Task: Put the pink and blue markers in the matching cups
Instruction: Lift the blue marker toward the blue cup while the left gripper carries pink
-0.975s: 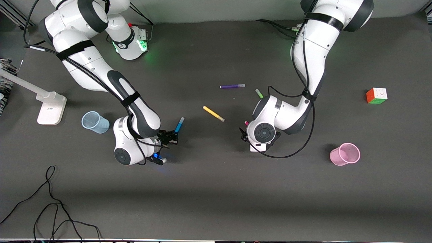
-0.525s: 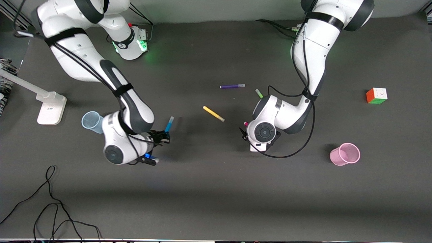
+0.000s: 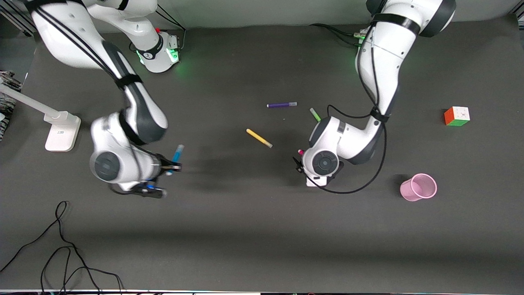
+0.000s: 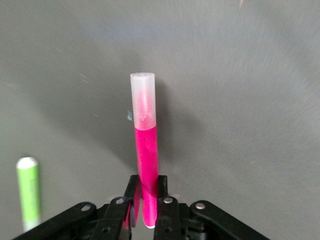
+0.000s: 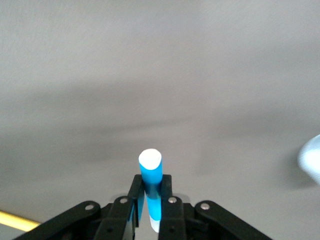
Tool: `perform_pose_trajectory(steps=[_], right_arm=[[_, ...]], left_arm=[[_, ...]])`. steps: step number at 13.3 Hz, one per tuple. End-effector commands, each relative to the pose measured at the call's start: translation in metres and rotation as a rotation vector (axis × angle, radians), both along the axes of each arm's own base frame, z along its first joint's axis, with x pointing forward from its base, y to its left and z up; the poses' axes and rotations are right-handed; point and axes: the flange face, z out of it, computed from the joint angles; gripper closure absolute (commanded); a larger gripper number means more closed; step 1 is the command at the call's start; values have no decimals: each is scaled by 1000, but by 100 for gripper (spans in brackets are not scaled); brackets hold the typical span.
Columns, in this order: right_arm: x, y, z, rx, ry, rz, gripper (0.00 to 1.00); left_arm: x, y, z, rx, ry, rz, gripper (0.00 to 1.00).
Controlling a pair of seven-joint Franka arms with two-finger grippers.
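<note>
Since a second ago the right arm has swung toward its own end of the table, carrying the blue marker (image 3: 177,153) with it, and its wrist now covers the spot where the blue cup stood; the left arm has barely shifted.

The right gripper (image 3: 171,165) is up over bare table near the right arm's end, its fingers (image 5: 170,210) closed tight on the lower part of the blue marker (image 5: 150,180); the marker stands up out of the grip with its pale cap topmost. A pale blue blur at the edge of the right wrist view (image 5: 311,159) may be the blue cup, though I cannot tell for sure; in the front view it is hidden under the arm.

The left gripper (image 3: 300,164) is low over the middle of the table, its fingers (image 4: 165,207) pinched on the pink marker (image 4: 144,150) near its bottom end; the marker rises upright from them, pale cap up, and only its tip (image 3: 301,152) shows in the front view. Whether it touches the table I cannot tell.

The pink cup (image 3: 419,187) stands upright toward the left arm's end, well apart from the left gripper; a green pen (image 3: 314,114), a yellow pen (image 3: 259,138) and a purple pen (image 3: 281,105) lie on the table; a colour cube (image 3: 457,116) sits near the left arm's end.
</note>
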Motion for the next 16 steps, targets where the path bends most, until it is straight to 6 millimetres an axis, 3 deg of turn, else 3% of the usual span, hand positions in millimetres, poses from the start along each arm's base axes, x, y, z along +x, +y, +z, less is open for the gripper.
perform_pose_trajectory(steps=[1,4,6,7,10,11,12,13,14,16], right_arm=[[-40,-73,49,-14,-107,113,100],[-64,-136,90,-53,-206,250,100],[-89,-172,84,-57,-345,341,100],[-99,-180,79,-61,-387,370,100],[-124,-201,56,-77,-480,431,100],[-134,-218,40,-88,-499,440,100],[-142,-218,25,-91,-521,439,100],[-147,-216,18,-98,-545,442,100],[-148,-215,14,-104,-559,446,100],[-155,-214,1,-101,-548,446,100]], left_arm=[[43,41,73,-28,42,15,100],[71,94,124,-109,69,-50,100],[89,143,145,-183,72,-66,100],[94,159,151,-211,65,-81,100],[111,249,149,-317,48,-128,100],[112,275,147,-386,57,-124,100],[114,305,146,-415,51,-102,100],[113,320,144,-427,51,-101,100],[110,322,139,-443,69,-127,100],[105,357,127,-478,90,-108,100]])
